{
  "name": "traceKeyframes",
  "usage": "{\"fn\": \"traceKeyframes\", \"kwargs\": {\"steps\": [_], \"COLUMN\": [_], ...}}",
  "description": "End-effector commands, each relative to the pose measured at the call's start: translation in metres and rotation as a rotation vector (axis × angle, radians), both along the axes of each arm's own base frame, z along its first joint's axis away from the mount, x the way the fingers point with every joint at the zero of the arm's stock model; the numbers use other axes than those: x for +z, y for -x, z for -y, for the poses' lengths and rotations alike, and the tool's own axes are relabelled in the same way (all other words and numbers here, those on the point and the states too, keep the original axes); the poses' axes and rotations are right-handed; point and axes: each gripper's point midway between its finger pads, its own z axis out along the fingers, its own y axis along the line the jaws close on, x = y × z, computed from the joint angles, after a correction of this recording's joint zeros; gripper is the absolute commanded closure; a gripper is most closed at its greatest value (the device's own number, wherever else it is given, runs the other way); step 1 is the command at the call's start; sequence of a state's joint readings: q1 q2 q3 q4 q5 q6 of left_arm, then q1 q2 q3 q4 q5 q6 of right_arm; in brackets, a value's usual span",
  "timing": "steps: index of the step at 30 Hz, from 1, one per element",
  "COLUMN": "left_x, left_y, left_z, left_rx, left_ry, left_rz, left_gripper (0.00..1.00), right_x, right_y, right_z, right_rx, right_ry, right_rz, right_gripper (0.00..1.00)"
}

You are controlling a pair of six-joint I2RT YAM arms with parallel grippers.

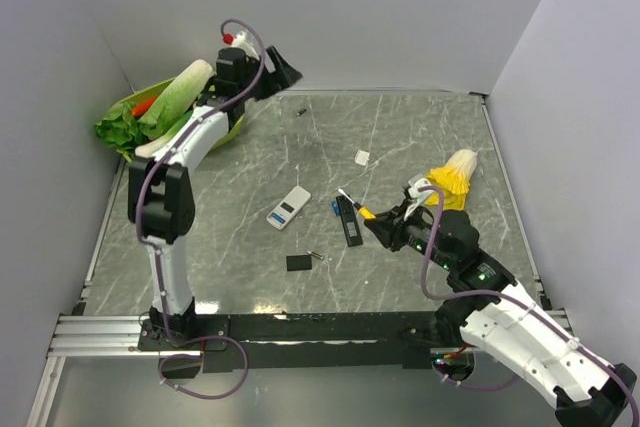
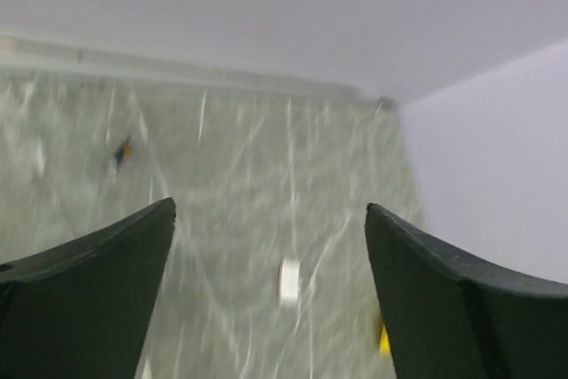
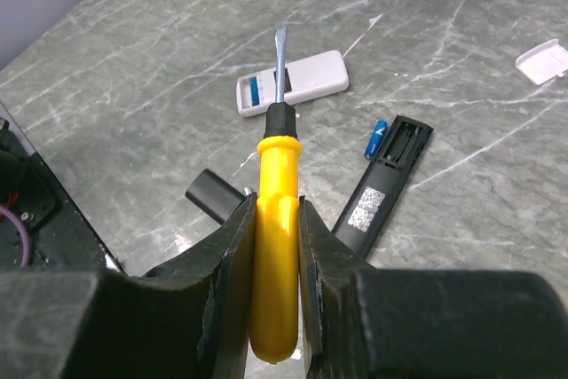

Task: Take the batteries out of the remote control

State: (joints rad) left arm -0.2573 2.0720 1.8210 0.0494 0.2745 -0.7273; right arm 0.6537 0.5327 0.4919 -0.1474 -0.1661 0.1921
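A black remote (image 1: 347, 220) lies face down at mid-table with its battery compartment (image 3: 404, 139) open. A blue battery (image 3: 378, 138) lies on the table beside it (image 1: 333, 208). A white remote (image 3: 293, 83) lies further left (image 1: 289, 207), with a blue cell (image 3: 256, 92) showing in its open bay. I cannot make out a yellow battery. My right gripper (image 3: 277, 206) is shut on a yellow-handled screwdriver (image 3: 277, 246); in the top view the gripper (image 1: 383, 225) is just right of the black remote. My left gripper (image 2: 271, 210) is open and empty, raised at the back left (image 1: 283, 67).
A black cover plate (image 1: 298, 263) lies near the front, with a small item (image 1: 316, 255) beside it. A white cover plate (image 1: 362, 157) lies behind the remotes. A yellow and white object (image 1: 455, 175) sits at the right. A bowl of greens (image 1: 150, 112) stands at the back left.
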Motion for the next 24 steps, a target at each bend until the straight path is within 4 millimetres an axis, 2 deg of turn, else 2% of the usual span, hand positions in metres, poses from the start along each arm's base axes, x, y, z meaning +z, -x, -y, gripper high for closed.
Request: {"fn": "traceKeyframes", "kwargs": {"steps": [1, 6, 9, 10, 12, 13, 16, 19, 24], "left_x": [-0.050, -0.090, -0.103, -0.114, -0.124, -0.139, -0.163, -0.174, -0.195], "left_y": [0.088, 0.169, 0.191, 0.205, 0.217, 0.226, 0.235, 0.240, 0.234], "left_z": [-0.004, -0.014, -0.016, -0.015, -0.012, -0.008, -0.006, 0.006, 0.012], "left_rx": [-0.063, -0.117, -0.128, -0.156, -0.197, -0.231, -0.262, -0.320, -0.328], "left_ry": [-0.310, -0.612, -0.737, -0.768, -0.790, -0.803, -0.889, -0.857, -0.908], "left_rz": [-0.182, -0.345, -0.402, -0.427, -0.432, -0.450, -0.488, -0.496, -0.515], "left_gripper": [0.02, 0.01, 0.01, 0.01, 0.01, 0.01, 0.01, 0.01, 0.01], "right_x": [0.027, 0.027, 0.033, 0.034, 0.038, 0.041, 0.042, 0.039, 0.035], "right_y": [0.006, 0.014, 0.018, 0.019, 0.024, 0.026, 0.029, 0.030, 0.031], "right_z": [0.006, 0.011, 0.013, 0.012, 0.012, 0.012, 0.011, 0.013, 0.014], "right_rx": [0.001, 0.006, 0.012, 0.019, 0.035, 0.039, 0.048, 0.043, 0.037], "right_ry": [-0.047, -0.049, -0.067, -0.073, -0.093, -0.101, -0.111, -0.111, -0.107], "right_rz": [0.079, 0.098, 0.112, 0.114, 0.122, 0.123, 0.117, 0.108, 0.104], "right_gripper": [1.00, 1.00, 1.00, 1.00, 1.00, 1.00, 1.00, 1.00, 1.00]}}
